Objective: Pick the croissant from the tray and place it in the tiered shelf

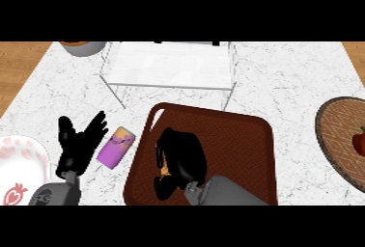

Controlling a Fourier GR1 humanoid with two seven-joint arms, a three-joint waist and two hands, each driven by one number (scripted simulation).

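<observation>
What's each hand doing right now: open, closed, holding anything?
Left hand: open, fingers up, resting at the view's left, holding nothing.
Right hand: closed, fingers curled round the croissant on the tray.

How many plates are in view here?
2. A white plate with red markings at the left edge; a brown patterned plate at the right edge, holding a red item. Both are cut off by the view's edge. The plant pot at top left is not counted.
</observation>
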